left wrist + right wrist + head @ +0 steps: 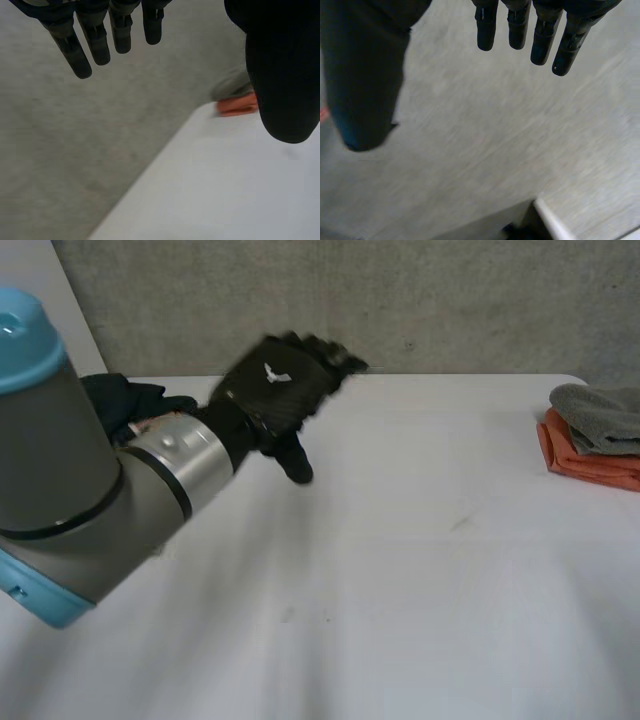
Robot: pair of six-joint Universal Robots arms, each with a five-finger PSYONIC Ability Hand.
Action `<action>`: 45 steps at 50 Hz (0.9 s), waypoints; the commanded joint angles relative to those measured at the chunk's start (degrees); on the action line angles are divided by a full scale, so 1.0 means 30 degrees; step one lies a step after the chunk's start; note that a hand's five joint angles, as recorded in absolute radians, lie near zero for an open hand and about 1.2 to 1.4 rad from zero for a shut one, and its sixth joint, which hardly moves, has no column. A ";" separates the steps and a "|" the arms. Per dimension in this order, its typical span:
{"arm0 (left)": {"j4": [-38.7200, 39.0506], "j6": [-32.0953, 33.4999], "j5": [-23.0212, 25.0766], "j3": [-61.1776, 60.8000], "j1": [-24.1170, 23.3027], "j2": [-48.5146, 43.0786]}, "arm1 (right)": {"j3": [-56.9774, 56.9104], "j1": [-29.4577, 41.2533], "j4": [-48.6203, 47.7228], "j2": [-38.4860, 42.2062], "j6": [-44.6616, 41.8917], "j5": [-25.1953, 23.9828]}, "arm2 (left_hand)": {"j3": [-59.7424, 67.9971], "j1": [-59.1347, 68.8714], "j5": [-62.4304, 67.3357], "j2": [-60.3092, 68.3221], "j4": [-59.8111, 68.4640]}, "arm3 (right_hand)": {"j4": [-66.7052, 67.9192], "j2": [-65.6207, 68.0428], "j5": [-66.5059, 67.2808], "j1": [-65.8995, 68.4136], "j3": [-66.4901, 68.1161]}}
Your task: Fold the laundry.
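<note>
The white surface point(420, 570) runs back to a grey concrete wall point(400, 300). A folded grey cloth point(600, 415) lies on a folded orange cloth point(590, 462) at the surface's far right edge. Well apart from this stack, the left hand point(275, 390) hovers over the far edge, fingers straight, wide, empty. The right hand point(365, 90) is equally wide, holding nothing. Bare surface lies between the stack and the left hand.

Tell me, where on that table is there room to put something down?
The middle and near side of the table lie bare, from the left arm across to the right edge, where a grey cloth lies on an orange cloth. The far left is crowded: a heap of dark clothes lies there.
</note>
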 commanded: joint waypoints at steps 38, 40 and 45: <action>0.4465 0.1856 -0.1204 0.6128 1.1639 -0.8459 | 1.4734 1.2935 -0.4709 -0.4599 0.2329 -0.6034 | 2.2620 2.3560 2.2496 2.2751 2.2747 | -0.1182 -0.0874 -0.1199 -0.0765 -0.0730; 0.5432 0.1064 -0.1204 0.5190 1.1229 -0.7374 | 1.4734 1.2906 -0.4709 -0.4629 0.2358 -0.6005 | 2.2620 2.3560 2.2496 2.2751 2.2747 | -0.1182 -0.0874 -0.1199 -0.0765 -0.0730; 0.6668 -0.0636 -0.1059 0.2731 0.8686 -0.3832 | 1.4764 1.2702 -0.4709 -0.4862 0.2388 -0.5772 | 2.2620 2.3560 2.2496 2.2751 2.2747 | -0.1182 -0.0874 -0.1199 -0.0765 -0.0730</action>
